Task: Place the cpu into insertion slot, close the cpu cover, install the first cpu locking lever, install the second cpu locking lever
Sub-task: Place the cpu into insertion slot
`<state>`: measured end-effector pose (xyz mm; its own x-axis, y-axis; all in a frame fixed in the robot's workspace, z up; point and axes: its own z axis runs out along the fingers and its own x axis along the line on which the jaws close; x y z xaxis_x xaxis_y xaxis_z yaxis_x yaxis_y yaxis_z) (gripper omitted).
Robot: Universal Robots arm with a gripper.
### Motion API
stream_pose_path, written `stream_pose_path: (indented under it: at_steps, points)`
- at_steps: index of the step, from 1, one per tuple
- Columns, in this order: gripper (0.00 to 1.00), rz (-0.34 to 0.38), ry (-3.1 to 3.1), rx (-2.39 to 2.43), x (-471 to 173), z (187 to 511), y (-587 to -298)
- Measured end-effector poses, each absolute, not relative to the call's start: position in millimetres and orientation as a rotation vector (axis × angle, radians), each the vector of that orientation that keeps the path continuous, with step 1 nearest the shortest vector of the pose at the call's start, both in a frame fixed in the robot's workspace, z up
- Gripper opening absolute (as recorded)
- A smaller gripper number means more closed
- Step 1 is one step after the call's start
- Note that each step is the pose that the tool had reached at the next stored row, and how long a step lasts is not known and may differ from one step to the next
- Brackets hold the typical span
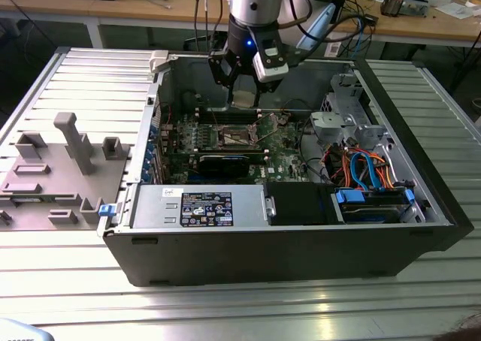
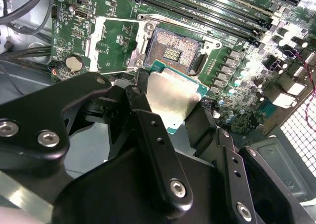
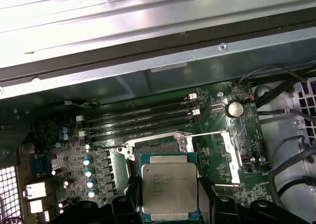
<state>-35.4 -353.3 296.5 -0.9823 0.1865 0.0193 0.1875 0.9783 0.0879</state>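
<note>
I hang over the open computer case in the upper middle of the exterior view. My gripper points down toward the green motherboard. My fingers are closed partway, just wide enough to pinch the cpu by two opposite edges. Its silver-grey metal top faces my cameras, and a thin border of green shows around it in both wrist views.

The cpu is in the air and not yet seated. In the exterior view it hangs a little above the insertion slot, near the centre of the frame. In the first wrist view the chip overlaps the slot's nearer edge, while the rest of the silvery rim and dark centre lies uncovered past it.

The cpu cover is swung open to one side of the slot. Green board shows through its window. I cannot tell from here whether it lies flat or stands at an angle.

The long memory slots run beyond the socket. In the exterior view the black graphics card sits just below the slot. The labelled power supply fills the case's lower left. A grey fixture plate rests on the ribbed table at the exterior view's left.
</note>
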Motion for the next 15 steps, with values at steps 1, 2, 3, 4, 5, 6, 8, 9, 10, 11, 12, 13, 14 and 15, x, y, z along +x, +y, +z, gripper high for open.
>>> stream_pose_path:
  at_steps: [1,2,3,4,5,6,8,9,10,11,12,13,14,15]
  points:
    - [0.55,-0.140,-3.113,-0.306,-35.4,296.1,-353.3]
    - [0.55,-0.140,-3.113,-0.309,-35.4,296.0,-353.4]
    - [0.55,-0.140,-3.112,-0.314,-35.4,295.9,-353.4]
    - [0.55,-0.140,-3.112,-0.316,-35.4,295.9,-353.3]
    - [0.55,-0.140,-3.112,-0.318,-35.4,295.8,-353.4]
    - [0.55,-0.140,-3.112,-0.320,-35.4,295.8,-353.4]
    - [0.55,-0.140,-3.112,-0.324,-35.4,295.6,-353.4]
    - [0.55,-0.140,-3.111,-0.328,-35.4,295.6,-353.4]
    - [0.55,-0.140,-3.111,-0.331,-35.4,295.5,-353.4]
    - [0.55,-0.140,-3.111,-0.332,-35.4,295.5,-353.4]
    - [0.55,-0.140,-3.111,-0.334,-35.4,295.4,-353.4]
    - [0.55,-0.140,-3.111,-0.337,-35.4,295.3,-353.3]
    - [0.55,-0.140,-3.110,-0.339,-35.4,295.3,-353.4]
    - [0.55,-0.140,-3.110,-0.340,-35.4,295.2,-353.4]
